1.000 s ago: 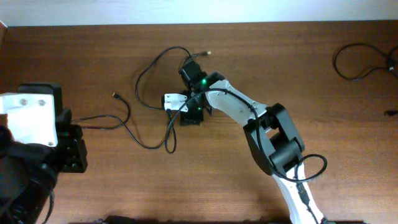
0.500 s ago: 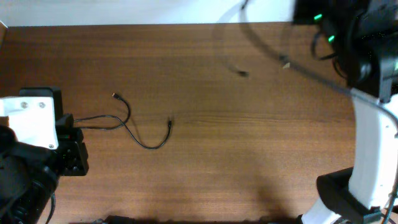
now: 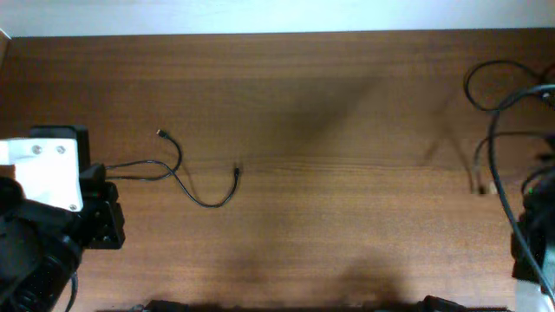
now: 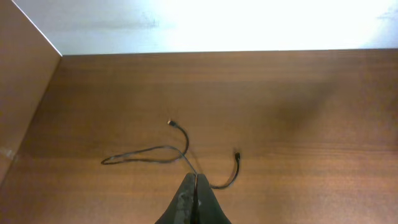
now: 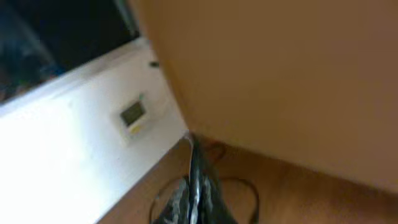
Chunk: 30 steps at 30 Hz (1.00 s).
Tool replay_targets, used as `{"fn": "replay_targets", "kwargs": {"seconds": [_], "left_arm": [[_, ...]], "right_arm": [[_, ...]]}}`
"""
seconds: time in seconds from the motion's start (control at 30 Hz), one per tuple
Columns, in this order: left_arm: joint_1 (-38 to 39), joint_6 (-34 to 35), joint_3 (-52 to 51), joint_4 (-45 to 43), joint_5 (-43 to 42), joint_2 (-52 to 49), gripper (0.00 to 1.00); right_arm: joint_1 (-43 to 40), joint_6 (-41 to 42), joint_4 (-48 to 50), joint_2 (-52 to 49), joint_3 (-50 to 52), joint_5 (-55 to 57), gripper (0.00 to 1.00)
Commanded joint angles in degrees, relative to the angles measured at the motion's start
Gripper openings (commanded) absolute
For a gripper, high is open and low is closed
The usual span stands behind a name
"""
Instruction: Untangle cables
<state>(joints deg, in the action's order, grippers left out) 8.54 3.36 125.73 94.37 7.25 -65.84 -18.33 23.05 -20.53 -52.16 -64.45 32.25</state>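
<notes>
The knot looks already parted: one thin cable (image 3: 206,204) lies loose on the table (image 3: 329,243) before the left gripper (image 4: 196,188), whose jaws are together. The other cables (image 3: 491,147) are far right, one seemingly pinched in the closed right gripper (image 5: 193,190). It remains to lay it down

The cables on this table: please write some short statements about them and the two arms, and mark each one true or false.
1. A thin black cable lies on the left half of the table. True.
2. This cable is bunched in a tight knot. False: it lies in loose, open curves.
3. A pale-tipped cable is near the right edge. True.
4. The right arm reaches over the table's middle. False: it stands at the right edge.
5. The left pincer is wide open. False: its fingers are together.
</notes>
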Motion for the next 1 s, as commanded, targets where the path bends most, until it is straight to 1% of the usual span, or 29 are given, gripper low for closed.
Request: {"fn": "replay_targets", "kwargs": {"seconds": [0.0, 0.03, 0.07, 0.1, 0.23, 0.27, 0.33, 0.37, 0.43, 0.5, 0.53, 0.6, 0.67, 0.7, 0.73, 0.8, 0.83, 0.87, 0.9, 0.93, 0.97], "left_arm": [[-0.17, 0.94, 0.09, -0.39, -0.57, -0.09, 0.00], [-0.17, 0.94, 0.09, -0.44, -0.57, -0.09, 0.00], [-0.17, 0.94, 0.09, -0.42, -0.57, -0.09, 0.00], [-0.17, 0.94, 0.09, -0.39, -0.57, -0.09, 0.00], [-0.17, 0.92, 0.09, 2.21, -0.48, -0.09, 0.00], [-0.17, 0.92, 0.09, 2.34, -0.37, -0.09, 0.00], [-0.17, 0.94, 0.09, 2.32, -0.37, -0.09, 0.00], [-0.20, 0.94, 0.09, 2.32, -0.37, -0.09, 0.00], [-0.17, 0.94, 0.09, 2.16, -0.37, -0.09, 0.00], [-0.17, 0.94, 0.09, 2.19, -0.37, -0.09, 0.00], [-0.17, 0.94, 0.09, 2.34, -0.37, -0.09, 0.00], [-0.17, 0.96, 0.09, 2.34, -0.39, -0.09, 0.00], [-0.17, 0.96, -0.11, 2.21, -0.42, -0.09, 0.00], [-0.17, 0.96, -0.11, 2.29, -0.61, -0.15, 0.00], [-0.17, 0.96, -0.11, 2.34, -1.25, -0.15, 0.00], [-0.17, 0.96, -0.11, 2.34, -2.10, -0.13, 0.00], [-0.17, 0.94, -0.13, 2.34, -2.10, -0.13, 0.00], [-0.17, 0.94, -0.13, 2.34, -2.08, -0.13, 0.00], [-0.17, 0.94, -0.11, 2.34, -2.05, -0.13, 0.00], [-0.17, 0.94, -0.11, 2.34, -2.08, -0.13, 0.00], [-0.17, 0.94, -0.13, 2.34, -2.05, -0.13, 0.00]], "right_arm": [[-4.59, 12.74, -10.21, -1.95, -0.20, 4.22, 0.04], [-6.08, 17.27, -14.12, -3.50, 0.07, 3.56, 0.04], [-7.34, 19.04, -15.63, -5.31, 0.76, 1.55, 0.04], [-9.14, 19.69, -15.93, -8.63, 2.03, -3.30, 0.04], [-12.92, 19.02, -13.46, -20.83, 2.54, -7.78, 0.04], [-14.95, 18.95, -10.88, -22.67, 2.51, -12.20, 0.04], [-18.71, 15.58, -5.62, -21.29, 1.31, -19.56, 0.04], [-19.65, 15.30, -4.37, -20.46, 0.42, -20.81, 0.04], [-23.71, 15.28, 1.40, -20.13, -1.27, -23.58, 0.04], [-27.78, 14.67, 7.87, -21.46, -1.27, -28.72, 0.04], [-28.24, 14.69, 13.11, -21.44, -1.95, -35.87, 0.04], [-26.36, 15.15, 20.72, -21.44, -5.07, -46.99, 0.04], [-22.45, 15.13, 27.87, -21.46, -7.69, -52.06, 0.04], [-19.19, 15.10, 30.45, -21.68, -8.39, -52.65, 0.04], [-17.35, 14.78, 30.56, -22.16, -8.59, -52.92, 0.04], [-16.68, 12.09, 24.59, -24.20, -8.59, -53.24, 0.04], [-18.43, 5.27, 18.14, -25.73, -8.59, -52.54, 0.04], [-20.02, 1.11, 14.64, -26.80, -8.57, -52.59, 0.04], [-22.45, -0.35, 11.61, -28.24, -8.57, -52.59, 0.04], [-26.86, -0.31, 9.16, -30.95, -8.50, -52.83, 0.04], [-29.24, -0.31, 8.87, -32.35, -8.50, -53.44, 0.04]]}}
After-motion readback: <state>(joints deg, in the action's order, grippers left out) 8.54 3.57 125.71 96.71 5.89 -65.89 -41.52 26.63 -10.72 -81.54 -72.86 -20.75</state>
